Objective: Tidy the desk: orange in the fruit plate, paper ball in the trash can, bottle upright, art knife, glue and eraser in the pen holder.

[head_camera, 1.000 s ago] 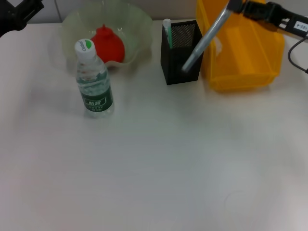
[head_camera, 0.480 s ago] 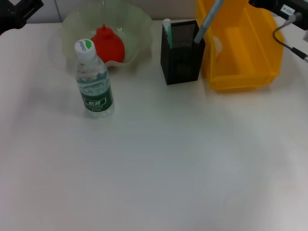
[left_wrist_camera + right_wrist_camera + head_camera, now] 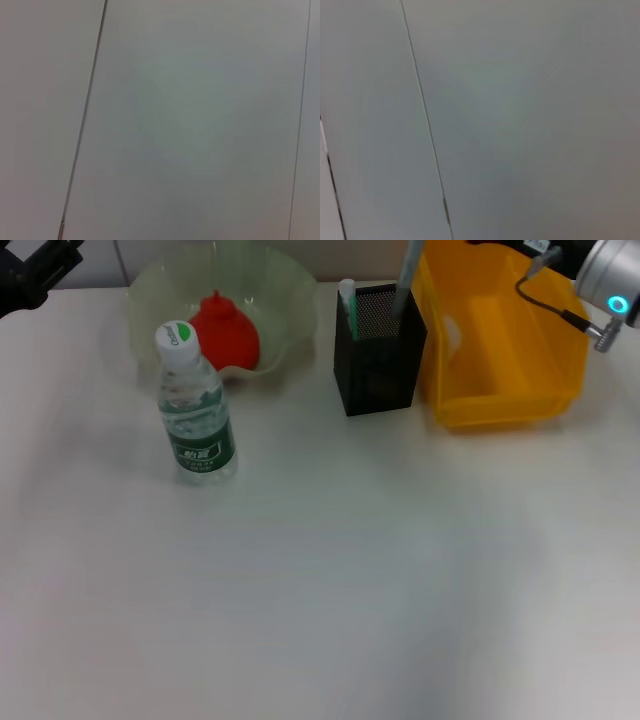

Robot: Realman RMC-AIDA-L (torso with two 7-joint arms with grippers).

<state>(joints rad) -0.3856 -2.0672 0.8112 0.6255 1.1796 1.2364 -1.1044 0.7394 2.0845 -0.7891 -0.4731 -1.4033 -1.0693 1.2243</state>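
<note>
A clear water bottle [image 3: 195,405] with a green label stands upright on the white desk. A red-orange fruit [image 3: 225,330] lies in the translucent green fruit plate [image 3: 290,285] at the back. The black mesh pen holder [image 3: 375,360] holds a white and green glue stick [image 3: 347,302] and a grey art knife [image 3: 406,285], which stands nearly upright and runs out of the top of the head view. My right gripper [image 3: 500,244] is at the top edge above the yellow bin [image 3: 500,370]. My left gripper [image 3: 40,265] is parked at the far left corner. Eraser and paper ball are not visible.
The yellow bin stands right against the pen holder on its right side. A cable [image 3: 560,300] hangs from my right arm over the bin. Both wrist views show only a plain grey panelled wall [image 3: 200,125].
The art knife has swung from a strong tilt to nearly upright inside the pen holder. My right arm has moved towards the top edge. The left arm has barely moved.
</note>
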